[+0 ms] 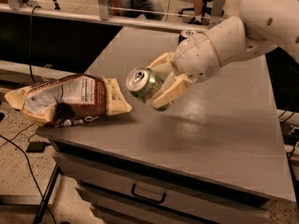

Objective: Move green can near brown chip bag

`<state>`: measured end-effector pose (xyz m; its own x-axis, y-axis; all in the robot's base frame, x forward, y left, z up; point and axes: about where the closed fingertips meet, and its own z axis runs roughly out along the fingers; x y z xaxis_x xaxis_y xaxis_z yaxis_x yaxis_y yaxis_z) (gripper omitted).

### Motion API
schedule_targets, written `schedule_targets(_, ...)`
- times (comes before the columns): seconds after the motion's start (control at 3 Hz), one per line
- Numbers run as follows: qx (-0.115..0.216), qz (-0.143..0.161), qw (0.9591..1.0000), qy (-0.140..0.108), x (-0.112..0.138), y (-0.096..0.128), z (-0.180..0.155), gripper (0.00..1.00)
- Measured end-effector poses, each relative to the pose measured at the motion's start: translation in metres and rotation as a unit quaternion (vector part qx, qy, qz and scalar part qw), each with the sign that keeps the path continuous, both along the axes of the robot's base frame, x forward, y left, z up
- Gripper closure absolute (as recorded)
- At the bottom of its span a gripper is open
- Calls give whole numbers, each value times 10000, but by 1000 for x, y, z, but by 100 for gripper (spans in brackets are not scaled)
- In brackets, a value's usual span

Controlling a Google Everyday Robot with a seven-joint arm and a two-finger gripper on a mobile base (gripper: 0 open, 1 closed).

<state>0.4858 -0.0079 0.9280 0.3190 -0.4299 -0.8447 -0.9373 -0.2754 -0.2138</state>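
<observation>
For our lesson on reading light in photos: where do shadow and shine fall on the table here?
Camera view: the gripper, over the middle of the table, holds the green can aloft; a soft shadow lies on the table beneath, a pale sheen beside it; the brown chip bag darkens the table along its front edge.

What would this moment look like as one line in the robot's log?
gripper: jaws shut on green can | can: tilted, above table | place: beside brown chip bag, not touching
</observation>
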Motion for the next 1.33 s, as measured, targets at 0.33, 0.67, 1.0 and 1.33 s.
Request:
schedule_targets(0.33, 59, -24, 9999, 102, 1, 4, -3, 100)
schedule_targets(0.67, 590, -28, 9980, 206, -2, 3, -5, 100)
schedule_targets(1.0, 1737, -106, 9839, 415, -3, -1, -5, 100)
schedule_targets(1.33, 2526, -289, 9648, 675, -1, -12, 6, 100)
